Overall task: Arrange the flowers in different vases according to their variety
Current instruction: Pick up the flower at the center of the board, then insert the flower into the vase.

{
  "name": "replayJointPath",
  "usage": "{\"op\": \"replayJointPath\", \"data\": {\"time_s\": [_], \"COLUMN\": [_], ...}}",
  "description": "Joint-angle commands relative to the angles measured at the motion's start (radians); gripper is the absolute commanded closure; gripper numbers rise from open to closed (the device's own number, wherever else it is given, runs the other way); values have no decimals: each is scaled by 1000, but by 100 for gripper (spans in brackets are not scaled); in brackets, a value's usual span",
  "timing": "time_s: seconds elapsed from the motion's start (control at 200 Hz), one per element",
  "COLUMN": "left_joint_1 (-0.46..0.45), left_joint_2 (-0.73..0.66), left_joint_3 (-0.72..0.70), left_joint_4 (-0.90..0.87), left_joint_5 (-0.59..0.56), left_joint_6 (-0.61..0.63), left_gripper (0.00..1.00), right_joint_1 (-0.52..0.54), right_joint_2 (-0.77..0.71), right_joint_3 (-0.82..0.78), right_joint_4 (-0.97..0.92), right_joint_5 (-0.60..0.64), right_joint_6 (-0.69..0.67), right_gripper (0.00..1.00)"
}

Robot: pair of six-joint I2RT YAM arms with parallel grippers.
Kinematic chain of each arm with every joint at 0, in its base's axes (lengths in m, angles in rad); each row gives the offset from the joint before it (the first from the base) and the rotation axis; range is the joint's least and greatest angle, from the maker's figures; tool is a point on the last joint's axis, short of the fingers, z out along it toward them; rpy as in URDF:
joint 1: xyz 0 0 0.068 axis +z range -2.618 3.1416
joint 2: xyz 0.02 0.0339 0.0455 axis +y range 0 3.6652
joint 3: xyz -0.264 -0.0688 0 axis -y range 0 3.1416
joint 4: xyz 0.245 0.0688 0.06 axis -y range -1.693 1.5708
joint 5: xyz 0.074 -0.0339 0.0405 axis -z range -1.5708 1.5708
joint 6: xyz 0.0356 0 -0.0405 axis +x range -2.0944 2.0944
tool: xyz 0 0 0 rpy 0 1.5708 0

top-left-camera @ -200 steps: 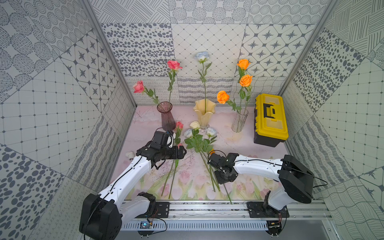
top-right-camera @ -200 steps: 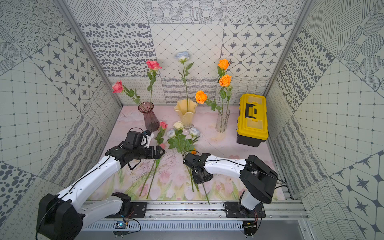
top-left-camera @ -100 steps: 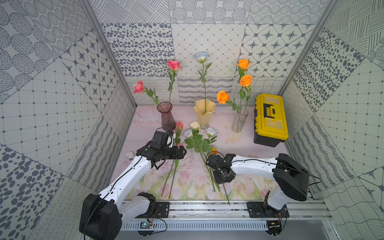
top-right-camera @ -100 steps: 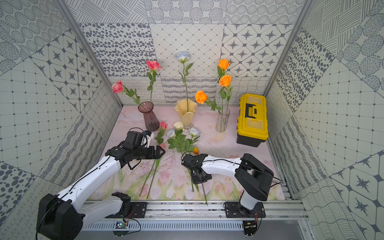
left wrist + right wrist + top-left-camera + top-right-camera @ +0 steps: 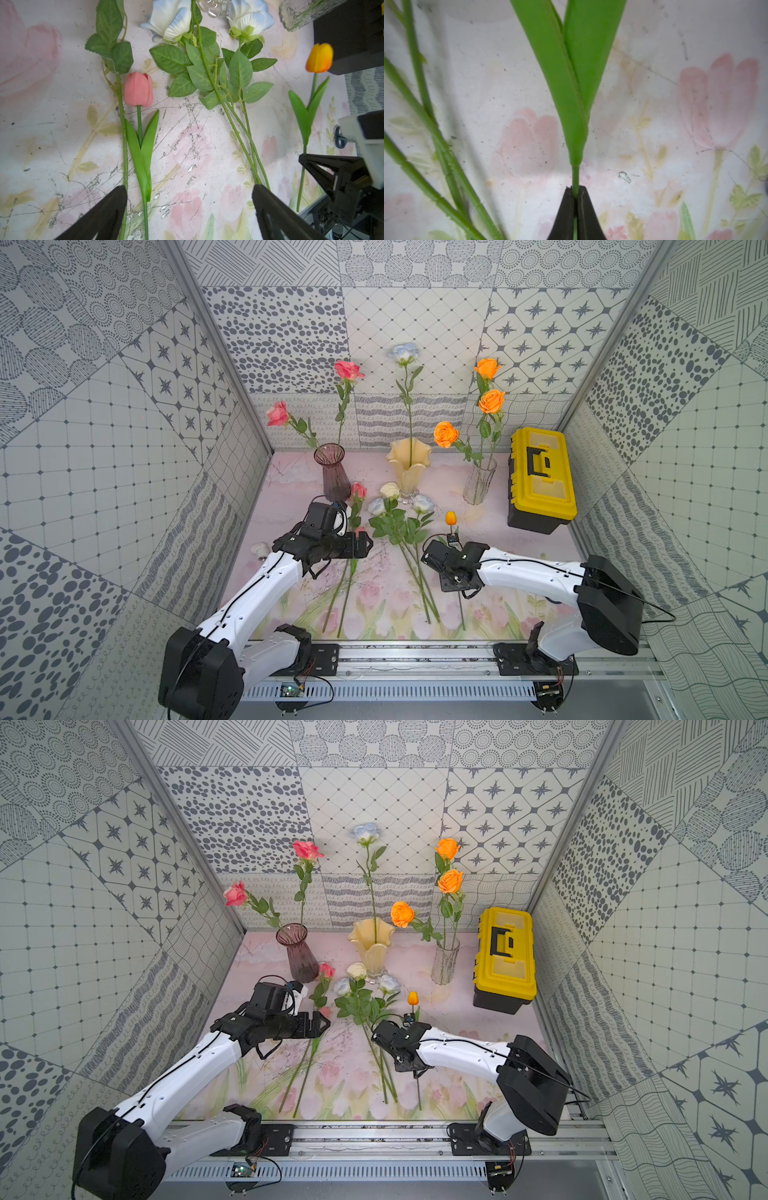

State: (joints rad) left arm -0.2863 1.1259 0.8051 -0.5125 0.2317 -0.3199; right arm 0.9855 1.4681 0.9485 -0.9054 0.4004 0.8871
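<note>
Flowers lie loose at the centre of the bench. Clock directions are read in the top views, with 12 o'clock at the back wall.

Right fingers: fully closed on the bare stem of the orange tulip, just below the point where its two leaves join. The flower head points toward 12 o'clock and the tail end toward 6 o'clock. Whether the stem is clear of the bench cannot be told.

Left fingers: spread wide, gripping nothing. They hang over a pink tulip and the stem of a loose pink rose. These two lie side by side at 9 o'clock of three pale roses. The orange tulip is at 3 o'clock of those roses.

Three vases stand in a row near the 12 o'clock edge:
- purple vase, at 11 o'clock, holding two pink roses;
- cream vase, at 12 o'clock, holding one pale-blue rose;
- clear vase, at 1 o'clock, holding three orange roses.

A yellow toolbox stands at 2 o'clock.

Change over the last second: the orange tulip's head has moved toward 1 o'clock, away from the leaves of the pale roses. Its tail end has drawn toward 12 o'clock. The right wrist has moved the same way. The left arm, the vases and the other flowers have kept their places.
</note>
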Motion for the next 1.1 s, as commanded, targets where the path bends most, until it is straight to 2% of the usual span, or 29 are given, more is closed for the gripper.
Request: {"op": "replayJointPath", "data": {"time_s": [0.0,0.195,0.425,0.615,0.735,0.93,1.096], "left_joint_1": [-3,-2,-2,-3,-3,-3,-3], "left_joint_2": [-3,-2,3,7,9,14,15], "left_joint_3": [19,21,21,21,20,21,20], "left_joint_4": [-23,-20,-20,-19,-20,-20,-21], "left_joint_5": [21,22,24,26,27,22,20], "left_joint_6": [16,16,15,16,16,18,18], "left_gripper": [1,1,1,1,1,1,1], "right_joint_1": [-5,-25,-129,-286,-393,-512,-582], "right_joint_2": [-107,-241,-303,-306,-270,-169,-56], "right_joint_3": [78,201,361,435,461,486,541], "right_joint_4": [-94,-177,-147,130,354,672,804], "right_joint_5": [177,329,460,516,506,485,455], "right_joint_6": [17,-33,-199,-464,-623,-770,-784], "right_gripper": [100,100,100,100,100,100,100]}}
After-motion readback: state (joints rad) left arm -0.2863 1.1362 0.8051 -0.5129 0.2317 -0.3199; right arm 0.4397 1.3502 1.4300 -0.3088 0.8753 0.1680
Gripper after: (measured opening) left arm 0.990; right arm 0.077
